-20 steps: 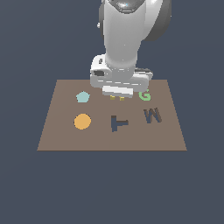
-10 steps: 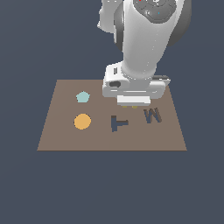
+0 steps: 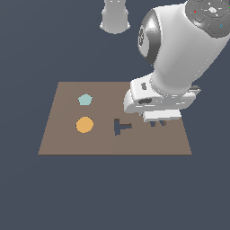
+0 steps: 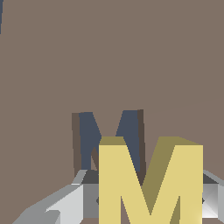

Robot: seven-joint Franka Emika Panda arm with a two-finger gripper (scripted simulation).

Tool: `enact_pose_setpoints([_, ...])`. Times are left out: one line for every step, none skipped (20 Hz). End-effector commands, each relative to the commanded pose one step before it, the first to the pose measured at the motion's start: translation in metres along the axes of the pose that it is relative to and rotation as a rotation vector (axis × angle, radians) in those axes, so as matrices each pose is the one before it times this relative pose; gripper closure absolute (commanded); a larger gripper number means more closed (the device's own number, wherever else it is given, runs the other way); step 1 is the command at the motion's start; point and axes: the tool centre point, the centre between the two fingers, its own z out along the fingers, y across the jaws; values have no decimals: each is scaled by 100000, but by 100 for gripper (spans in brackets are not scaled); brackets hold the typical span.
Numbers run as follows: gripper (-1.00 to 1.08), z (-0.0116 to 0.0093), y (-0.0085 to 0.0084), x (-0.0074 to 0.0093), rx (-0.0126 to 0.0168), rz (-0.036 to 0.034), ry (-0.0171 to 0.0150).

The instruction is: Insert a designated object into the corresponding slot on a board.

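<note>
In the wrist view, my gripper is shut on the yellow M block, with grey fingers on both sides of it. The block hangs just above the brown board. The dark M-shaped slot lies right beside the block, partly covered by it and offset from it. In the exterior view, the arm's hand hangs low over the right part of the board. It hides the block and nearly all of the slot; only the slot's lower ends peek out below it.
A dark T-shaped cutout lies just to the exterior view's left of the hand. An orange disc and a pale blue pentagon sit on the left part of the board. The green G is hidden behind the arm.
The arm has swung toward the exterior view's right and nearer the front of the board. It now covers the green G and the M-shaped slot, both visible earlier.
</note>
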Motion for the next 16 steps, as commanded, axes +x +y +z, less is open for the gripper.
enact_pose_setpoints([108,-84,-953,775,-29,-1979,-3])
enact_pose_setpoints([108,-20,-307,233,2,-629,-5])
enact_pose_setpoints([108,-17,-272,207,2,-557,-5])
enact_pose_setpoints([108,-15,-237,180,2,-486,-4])
enact_pose_setpoints([108,-13,-202,154,2,-414,-4])
enact_pose_setpoints([108,-10,-168,128,2,-345,-3])
enact_pose_setpoints([108,-8,-131,102,1,-272,-3])
enact_pose_setpoints([108,-5,-100,76,1,-207,-2])
enact_pose_setpoints([108,-3,-61,51,1,-129,-2])
enact_pose_setpoints([108,-1,-33,25,1,-69,-1])
enact_pose_setpoints([108,1,1,0,0,0,0])
enact_pose_setpoints([108,5,35,-26,1,69,-1])
enact_pose_setpoints([108,7,74,-51,0,146,0])
enact_pose_setpoints([108,6,77,-57,0,154,1])
enact_pose_setpoints([108,4,49,-36,0,98,0])
enact_pose_setpoints([108,1,26,-12,0,49,0])
